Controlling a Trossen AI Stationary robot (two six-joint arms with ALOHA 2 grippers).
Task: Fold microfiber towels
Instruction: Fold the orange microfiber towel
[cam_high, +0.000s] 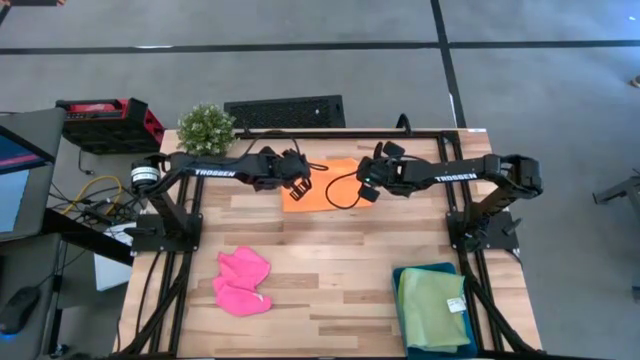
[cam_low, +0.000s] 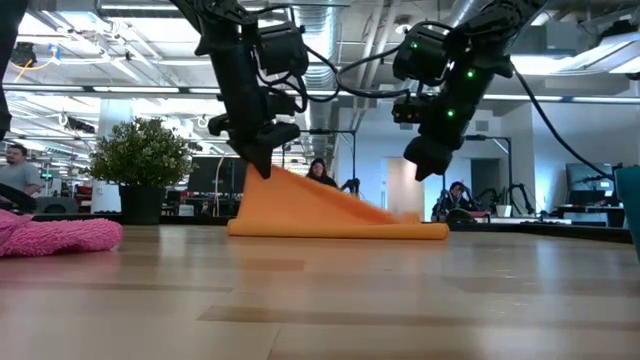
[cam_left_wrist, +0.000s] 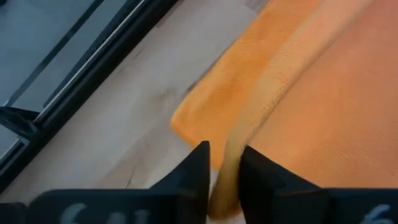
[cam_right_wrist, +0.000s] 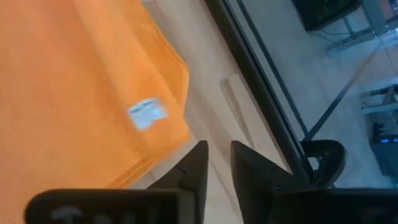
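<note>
The orange towel (cam_high: 322, 186) lies at the far middle of the table; in the low view (cam_low: 330, 215) its left end rises to a peak. My left gripper (cam_low: 262, 165) is shut on that raised end. My right gripper (cam_low: 428, 165) hovers slightly open and empty above the towel's right end, beside the corner with a white label (cam_right_wrist: 147, 113). The hot pink towel (cam_high: 242, 281) lies crumpled near the front left. The light green towel (cam_high: 432, 308) lies on the teal tray (cam_high: 405, 276). The yellow towel is out of view. My left gripper pinches a raised ridge of the orange towel (cam_left_wrist: 231, 163) between its two fingers, at the towel's left end. The fingers come from above, pointing down. The pinched end is lifted, and the cloth slopes down from it to the right part (cam_low: 400, 228), which lies on the table.
A potted plant (cam_high: 206, 128) stands at the far left corner, a black grille (cam_high: 284, 112) behind the far edge. The arms' bases (cam_high: 165, 228) (cam_high: 482, 232) stand at either side. Bare wood (cam_high: 330, 280) lies between the pink towel and the tray.
</note>
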